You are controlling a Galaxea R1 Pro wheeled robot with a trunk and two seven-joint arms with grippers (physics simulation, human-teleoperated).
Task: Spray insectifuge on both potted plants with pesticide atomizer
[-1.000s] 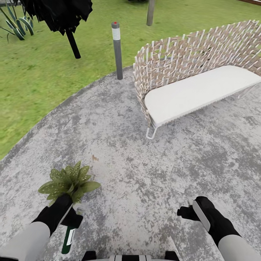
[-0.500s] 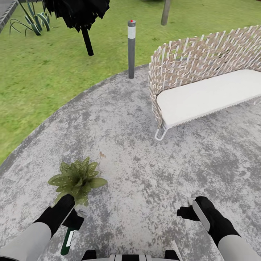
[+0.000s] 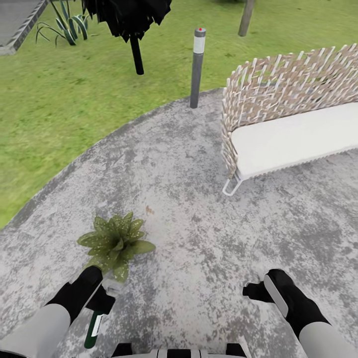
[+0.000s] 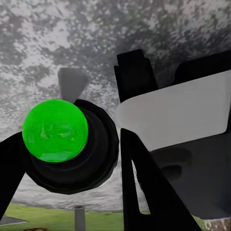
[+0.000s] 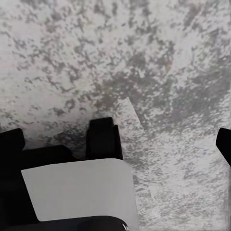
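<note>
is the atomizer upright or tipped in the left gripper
Tipped: the atomizer hangs slanted below the left gripper, its green base toward the robot.

view swung left | potted plant [image 3: 116, 242] now farther ahead of left gripper [image 3: 102, 293]

We see a round stone patio [image 3: 199, 209] mottled grey and white, beside plain green lawn [image 3: 59, 99]. The small potted plant [image 3: 116, 242] has green leaves speckled pale. The slim spray bottle [image 3: 93, 325] is dark green with a white label. The wicker bench [image 3: 288, 114] is woven tan and white, its cushion white.
</note>
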